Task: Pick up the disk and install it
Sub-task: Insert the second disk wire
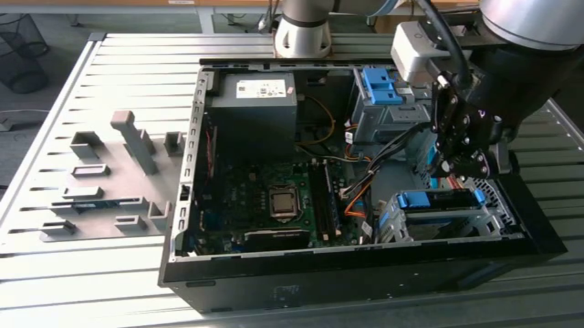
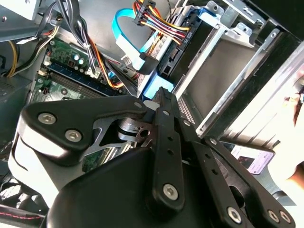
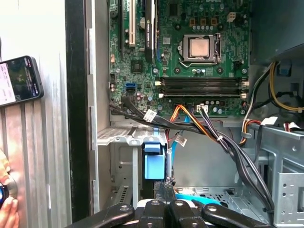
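Blue plastic marks the disk [image 1: 438, 200]: its rail frame lies across the top of the near drive cage [image 1: 429, 225], at the exterior view's right of the open computer case [image 1: 365, 287]. The drive's metal body is largely hidden by the cage walls.

The case lies on its side on a slatted metal worktop [image 1: 55, 273].

The pincer [image 1: 456, 167] reaches down into the case between 2 drive cages. It is directly behind the near cage and in front of the far drive cage [image 1: 370, 116], which carries a blue bracket [image 1: 379, 85].

In the first wrist view the pincer tips [image 3: 165, 184] are drawn narrow, with nothing seen between them. They are just beside the blue end of the disk's frame [image 3: 154, 160]. Whether they touch it cannot be told.

A light-blue flat cable [image 2: 126, 40] and a multicoloured wire bundle [image 2: 156, 21] run close past the pincer in the second wrist view.

The motherboard [image 1: 264, 198] lies at the centre of the case, with a dark box bearing a white sticker [image 1: 251, 113] behind it.

Grey blocks [image 1: 109, 178] stand on the worktop to the exterior view's left of the case.

In the first wrist view a phone [image 3: 16, 80] and part of a hand [image 3: 7, 209] show outside the case wall.
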